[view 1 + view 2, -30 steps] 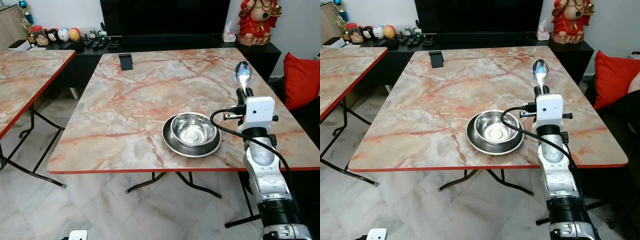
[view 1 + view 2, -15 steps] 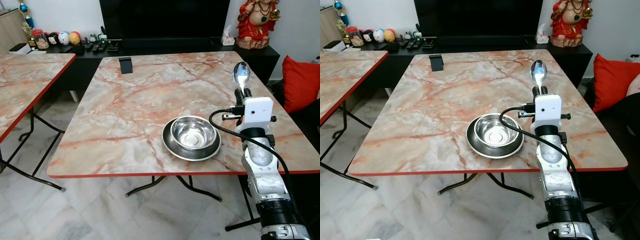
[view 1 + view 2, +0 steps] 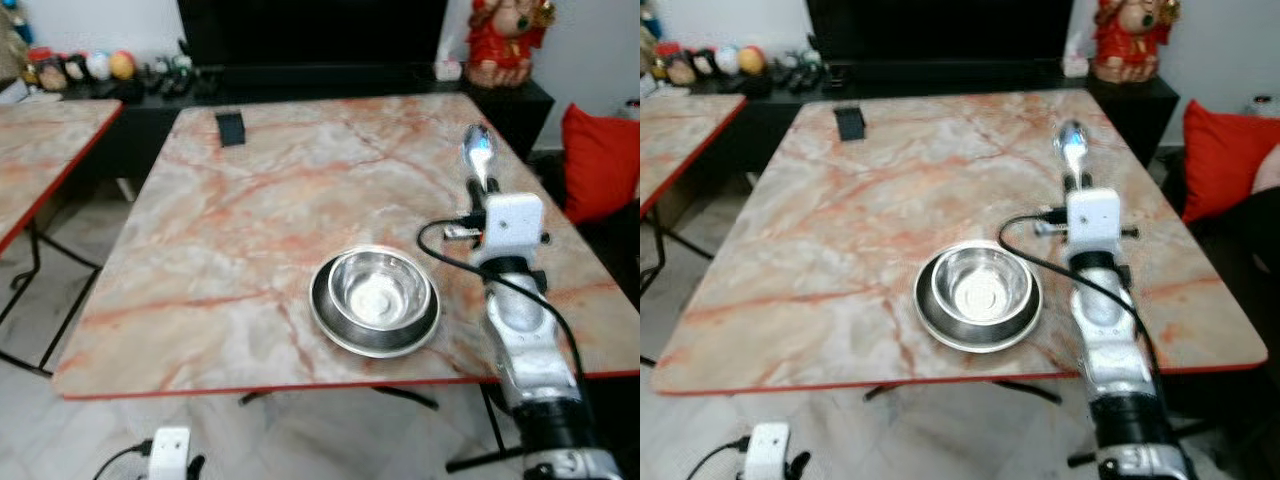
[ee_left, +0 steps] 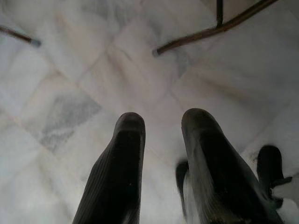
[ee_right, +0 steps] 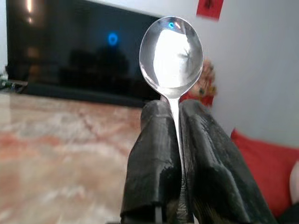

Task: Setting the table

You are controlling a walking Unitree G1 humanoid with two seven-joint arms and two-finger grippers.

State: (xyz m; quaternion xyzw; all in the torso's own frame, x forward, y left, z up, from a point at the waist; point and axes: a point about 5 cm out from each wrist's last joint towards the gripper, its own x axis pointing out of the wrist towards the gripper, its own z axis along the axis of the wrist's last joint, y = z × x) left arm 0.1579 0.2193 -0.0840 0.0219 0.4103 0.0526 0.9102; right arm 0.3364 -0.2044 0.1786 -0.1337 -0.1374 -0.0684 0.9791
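One spoon (image 5: 172,51) is what I'm carrying: my right gripper (image 5: 174,122) is clamped on its handle, bowl end up, above the bench (image 3: 250,200) just right of the steel bowl (image 3: 380,288) nested in its plate (image 3: 340,325). I judge this the cutlery-placing step. Next I'd lower and lay the spoon flat beside the plate, then release. My left gripper (image 4: 161,140) hangs over the floor, fingers parted, holding nothing.

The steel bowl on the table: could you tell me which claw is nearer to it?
Right. The right claw holds the spoon just beyond the bowl; the left claw hangs low above the floor.
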